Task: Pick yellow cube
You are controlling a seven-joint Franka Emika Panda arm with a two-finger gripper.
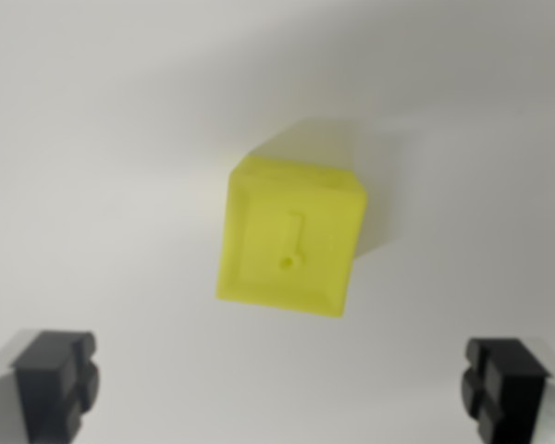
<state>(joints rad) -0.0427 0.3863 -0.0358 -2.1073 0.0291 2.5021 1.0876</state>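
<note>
A yellow cube [291,239] lies on a plain white surface [111,139] near the middle of the wrist view, slightly turned. Its top face has a raised rim, a small hole and a short groove. My gripper [280,384] is open, with its two black fingertips at the bottom corners of the view: one pad [57,377] at the wrist view's left, the other pad [504,381] at the right. The cube sits above the gap between them in the picture, not touching either finger. Nothing is held.
A soft shadow [375,176] falls beside the cube toward the top and the wrist view's right. Only the white surface surrounds the cube.
</note>
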